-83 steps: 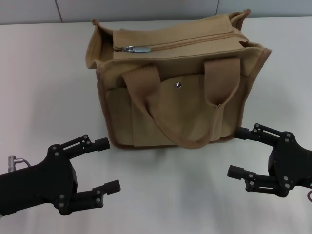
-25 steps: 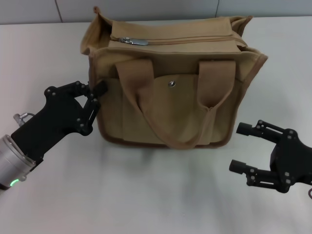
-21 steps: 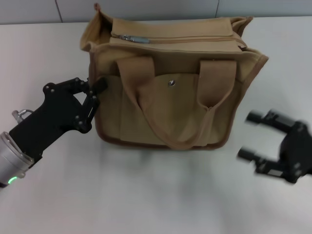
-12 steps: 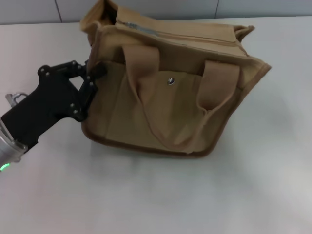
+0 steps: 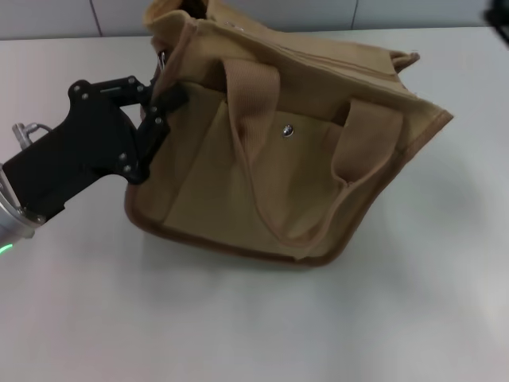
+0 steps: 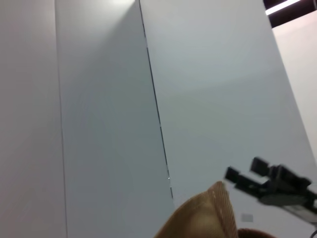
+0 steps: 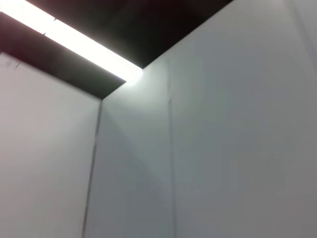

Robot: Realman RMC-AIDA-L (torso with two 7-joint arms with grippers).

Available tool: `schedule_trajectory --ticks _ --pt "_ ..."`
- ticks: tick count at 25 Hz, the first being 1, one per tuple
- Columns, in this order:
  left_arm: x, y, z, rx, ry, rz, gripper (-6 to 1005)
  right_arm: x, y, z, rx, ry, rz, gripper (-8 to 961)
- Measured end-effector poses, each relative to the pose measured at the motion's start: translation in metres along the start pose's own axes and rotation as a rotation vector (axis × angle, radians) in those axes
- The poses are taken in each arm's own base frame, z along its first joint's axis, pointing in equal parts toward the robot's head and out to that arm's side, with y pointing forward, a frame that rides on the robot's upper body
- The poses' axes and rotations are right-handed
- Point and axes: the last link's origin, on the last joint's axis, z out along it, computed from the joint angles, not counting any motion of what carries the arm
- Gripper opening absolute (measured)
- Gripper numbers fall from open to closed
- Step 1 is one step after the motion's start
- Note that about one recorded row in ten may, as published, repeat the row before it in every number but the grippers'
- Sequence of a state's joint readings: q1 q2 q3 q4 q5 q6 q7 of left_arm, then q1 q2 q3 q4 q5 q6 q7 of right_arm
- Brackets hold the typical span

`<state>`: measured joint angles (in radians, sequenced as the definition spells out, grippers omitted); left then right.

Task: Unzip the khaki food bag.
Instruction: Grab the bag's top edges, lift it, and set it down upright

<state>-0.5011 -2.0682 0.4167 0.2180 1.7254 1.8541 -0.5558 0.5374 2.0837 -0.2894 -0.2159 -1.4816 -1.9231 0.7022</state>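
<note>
The khaki food bag (image 5: 286, 175) stands on the white table, tipped and turned, with its left end raised. Its front pocket snap (image 5: 287, 131) and front loop handle (image 5: 248, 103) face me. The top zipper is turned away and its pull does not show clearly. My left gripper (image 5: 163, 99) is shut on the bag's upper left end. A corner of the bag fills the low edge of the left wrist view (image 6: 208, 218). That view also shows my right gripper (image 6: 242, 168) far off, raised, open and empty. In the head view only a dark tip of it shows at the top right corner (image 5: 503, 20).
The white table (image 5: 238, 326) spreads in front of and to the right of the bag. A grey panelled wall (image 5: 64, 16) runs along the table's far edge. The right wrist view shows only wall and a ceiling light.
My left gripper has closed on the bag's left end and pulled it up and around, tipping the bag. My right arm has risen out of the lower right of the head view.
</note>
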Motion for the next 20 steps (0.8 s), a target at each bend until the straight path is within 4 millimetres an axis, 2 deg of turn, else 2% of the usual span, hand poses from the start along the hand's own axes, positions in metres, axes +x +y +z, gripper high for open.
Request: schedule_trajectory --ticks 6,9,14,20 --pt "0.004 -0.005 0.006 -0.024 0.007 0.017 80 0.014 -0.008 0.034 -0.070 0.093 -0.009 795" --pt "0.005 -0.006 0.008 -0.033 0.008 0.024 79 0.023 -0.001 0.044 -0.138 0.151 0.030 794" --pt "0.006 -0.006 0.012 -0.055 0.017 0.028 79 0.040 0.008 0.050 -0.216 0.268 0.044 793" --pt "0.006 -0.004 0.016 -0.079 0.018 0.025 80 0.048 0.015 0.050 -0.267 0.321 0.045 792"
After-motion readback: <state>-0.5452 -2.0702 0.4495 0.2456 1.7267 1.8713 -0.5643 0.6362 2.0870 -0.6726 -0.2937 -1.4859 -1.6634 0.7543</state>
